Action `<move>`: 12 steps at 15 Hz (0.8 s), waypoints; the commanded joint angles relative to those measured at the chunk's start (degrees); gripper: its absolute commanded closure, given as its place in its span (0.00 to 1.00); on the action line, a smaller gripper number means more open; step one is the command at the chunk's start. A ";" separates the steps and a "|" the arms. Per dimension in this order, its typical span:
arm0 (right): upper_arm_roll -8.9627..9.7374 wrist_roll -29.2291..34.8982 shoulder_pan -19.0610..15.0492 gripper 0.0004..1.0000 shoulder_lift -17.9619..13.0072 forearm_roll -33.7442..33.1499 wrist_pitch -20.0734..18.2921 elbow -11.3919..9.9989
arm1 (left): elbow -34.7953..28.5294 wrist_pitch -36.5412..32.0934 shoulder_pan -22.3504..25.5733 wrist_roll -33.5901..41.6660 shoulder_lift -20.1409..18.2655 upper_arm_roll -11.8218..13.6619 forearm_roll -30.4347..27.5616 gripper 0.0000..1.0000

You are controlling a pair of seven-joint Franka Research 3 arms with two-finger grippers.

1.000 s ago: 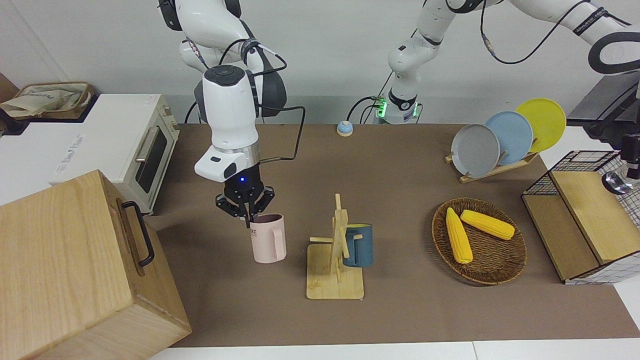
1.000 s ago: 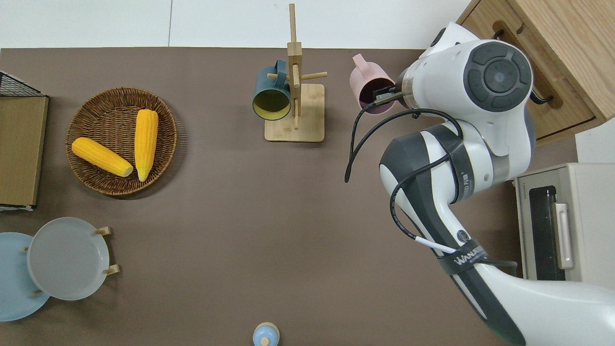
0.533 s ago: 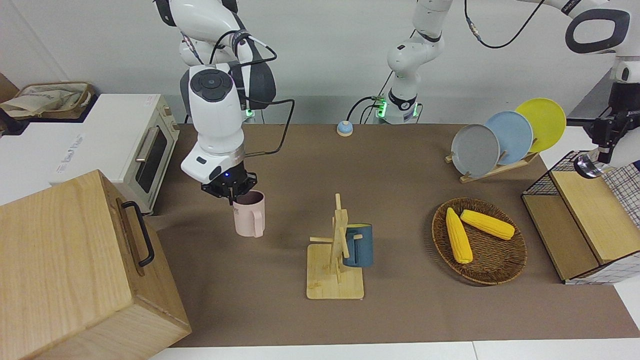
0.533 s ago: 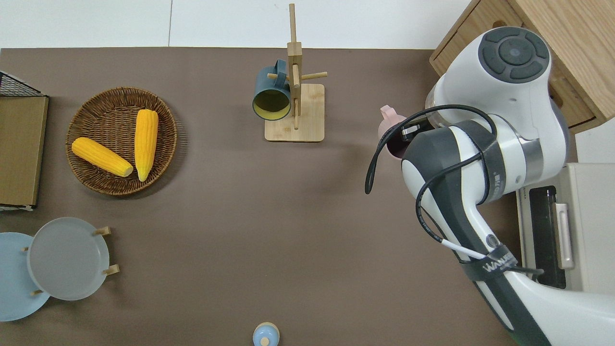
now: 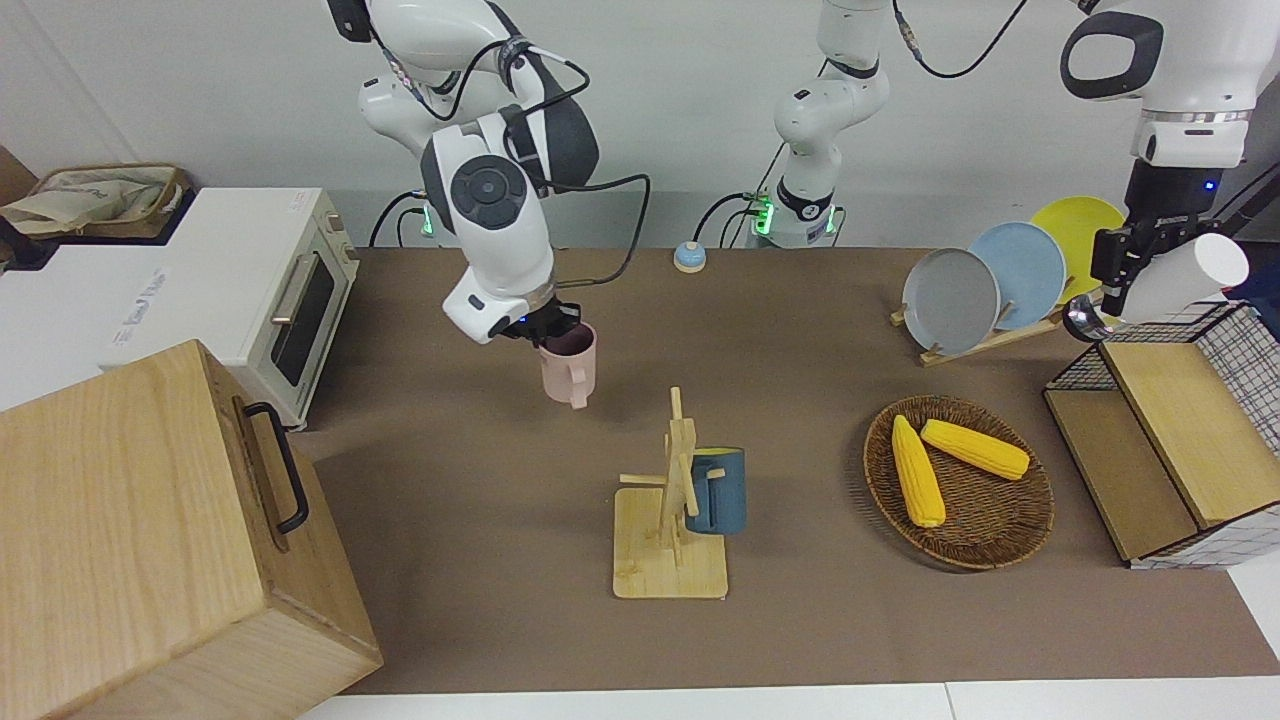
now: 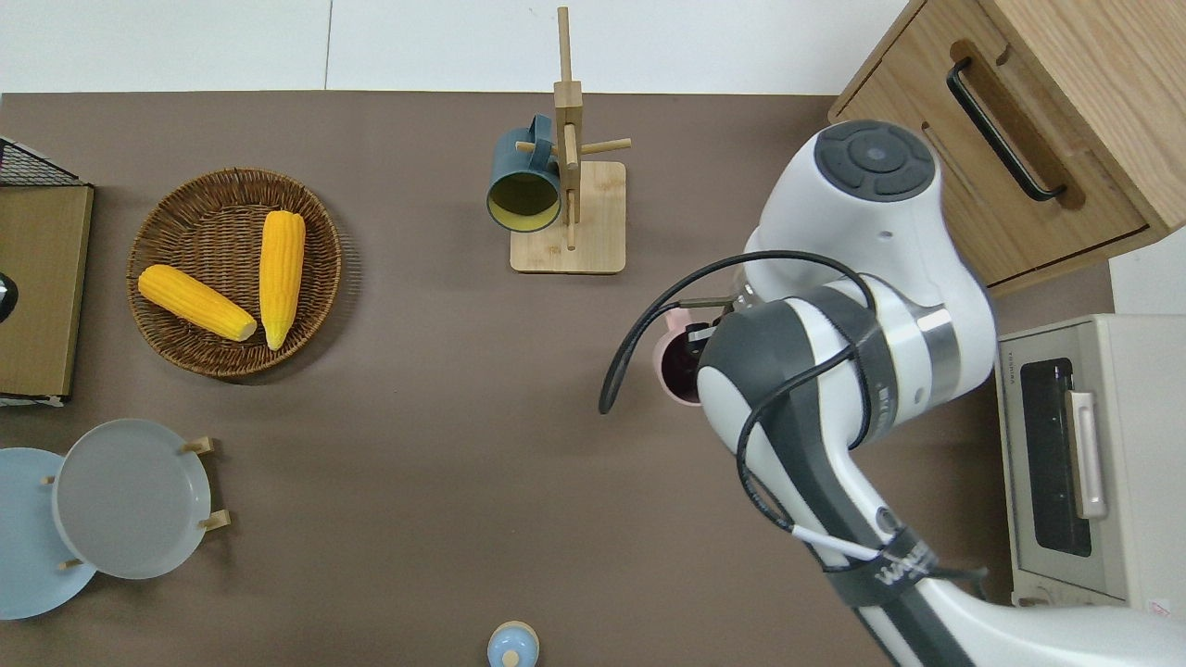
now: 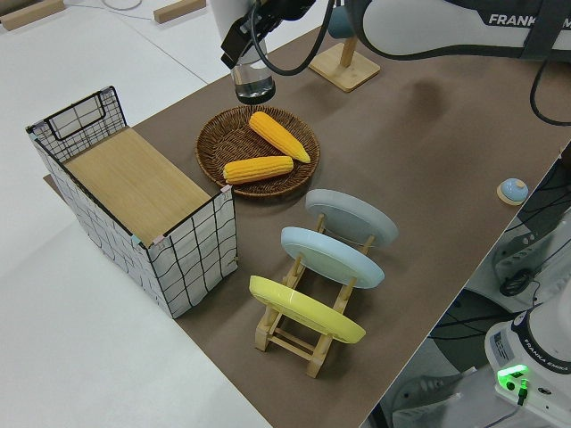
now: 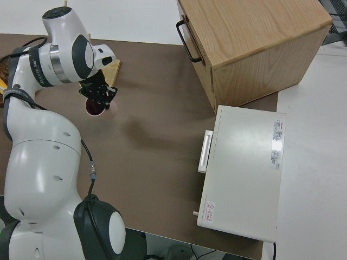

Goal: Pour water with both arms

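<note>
My right gripper [image 5: 548, 328] is shut on the rim of a pink mug [image 5: 570, 366] and holds it upright over the bare brown mat [image 6: 417, 445]. The mug also shows in the overhead view [image 6: 678, 372] and in the right side view [image 8: 97, 108]. My left gripper [image 5: 1118, 268] is shut on a vessel with a white body [image 5: 1185, 276] and a clear end [image 5: 1082, 318]. It holds the vessel tilted over the wire basket [image 5: 1240, 330]. A dark blue mug [image 5: 716, 490] hangs on the wooden mug rack [image 5: 668, 565].
A wooden box with a black handle [image 5: 150, 540] and a white toaster oven [image 5: 250, 285] stand at the right arm's end. A wicker tray [image 5: 985, 545] holds two corn cobs. Three plates stand in a rack [image 5: 1000, 275]. A small blue bell [image 5: 689, 257] sits near the robots.
My right gripper has carried the pink mug away from the rack, toward the robots and the table's middle. My left gripper has moved sideways with the vessel above the wire basket.
</note>
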 commanded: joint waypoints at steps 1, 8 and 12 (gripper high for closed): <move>-0.09 11.35 5.45 1.00 0.70 6.61 1.91 -0.46 | -8.42 1.62 -0.21 -2.29 -7.75 -1.50 1.26 1.00; -0.09 26.38 14.23 1.00 8.34 14.61 11.21 4.46 | -19.21 6.43 -1.70 -3.26 -14.34 -4.32 -3.30 1.00; -0.09 29.48 17.32 1.00 10.81 16.38 15.98 4.46 | -26.00 12.95 -4.33 -1.51 -16.64 -4.41 -5.24 1.00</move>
